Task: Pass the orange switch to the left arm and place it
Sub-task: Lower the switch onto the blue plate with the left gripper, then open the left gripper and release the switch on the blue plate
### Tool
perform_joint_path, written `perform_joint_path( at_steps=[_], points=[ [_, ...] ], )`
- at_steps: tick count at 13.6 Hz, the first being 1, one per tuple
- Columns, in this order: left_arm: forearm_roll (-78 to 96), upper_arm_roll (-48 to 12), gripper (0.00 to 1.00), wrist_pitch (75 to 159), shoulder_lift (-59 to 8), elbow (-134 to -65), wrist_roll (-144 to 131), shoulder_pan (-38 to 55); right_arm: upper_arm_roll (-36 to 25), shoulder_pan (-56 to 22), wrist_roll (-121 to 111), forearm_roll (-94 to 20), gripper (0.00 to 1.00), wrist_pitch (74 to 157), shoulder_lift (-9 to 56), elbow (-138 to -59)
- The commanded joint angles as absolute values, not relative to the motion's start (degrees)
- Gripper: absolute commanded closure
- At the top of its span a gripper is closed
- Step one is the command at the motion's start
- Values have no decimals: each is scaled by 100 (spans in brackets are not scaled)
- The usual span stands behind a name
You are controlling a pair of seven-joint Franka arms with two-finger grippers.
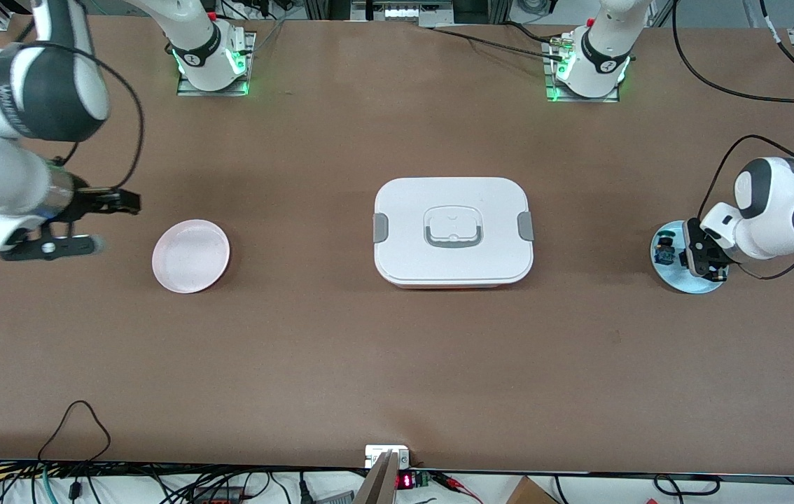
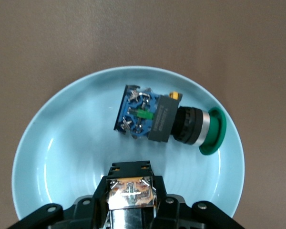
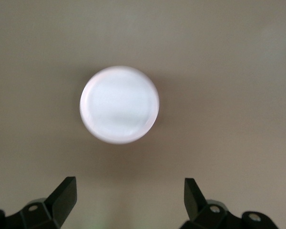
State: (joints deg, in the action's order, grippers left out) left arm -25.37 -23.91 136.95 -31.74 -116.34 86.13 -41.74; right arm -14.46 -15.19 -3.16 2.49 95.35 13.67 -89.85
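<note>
Brown table [image 1: 313, 350], white box [image 1: 453, 231], pink plate [image 1: 190, 255], blue plate [image 1: 677, 276]

- The box [image 1: 453, 232] stands mid-table between the 2 plates, pink plate [image 1: 191, 255] and blue plate [image 1: 680, 257].
- Bare tabletop [image 1: 397, 371] runs nearer the camera.

You get bright, even overhead light: soft shadows hug the box [image 1: 453, 231], a glossy sheen streaks the blue plate [image 2: 62, 157], and the pink plate [image 3: 119, 104] looks blurred.
</note>
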Motion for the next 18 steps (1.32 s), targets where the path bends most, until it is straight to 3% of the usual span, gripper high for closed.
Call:
perform_joint_path(
  at_steps=[1, 3, 4, 5, 8, 10, 18],
  points=[
    [-2707, -2470, 72, 13764, -3129, -11654, 8763, -4289, -636, -425, -352, -87, 0, 9870, 1327, -8877],
    [-2716, -2478, 68, 13755, -3129, -11654, 8763, -4289, -492, -290, 51, -88, 0, 9713, 1196, -8894],
    [-2707, -2479, 17, 13764, -3138, -11654, 8806, -4306, -501, -290, 131, -62, 0, 9512, 1161, -8886],
    [-2707, -2496, 0, 13755, -3129, -11637, 8955, -4394, -518, -273, 132, -44, 0, 9431, 1151, -8903],
    [-2698, -2566, 0, 13676, -2963, -11558, 9000, -4421, -545, -237, 71, 0, 0, 9763, 1134, -9157],
    [-2611, -2802, 0, 13099, -2717, -11374, 8974, -4430, -527, -263, 44, 9, 0, 9861, 1108, -9062],
    [-2338, -4146, 0, 8838, -2619, -8784, 6589, -4368, -501, -290, 9, -18, 0, 9125, 1116, -8306]
  ],
)
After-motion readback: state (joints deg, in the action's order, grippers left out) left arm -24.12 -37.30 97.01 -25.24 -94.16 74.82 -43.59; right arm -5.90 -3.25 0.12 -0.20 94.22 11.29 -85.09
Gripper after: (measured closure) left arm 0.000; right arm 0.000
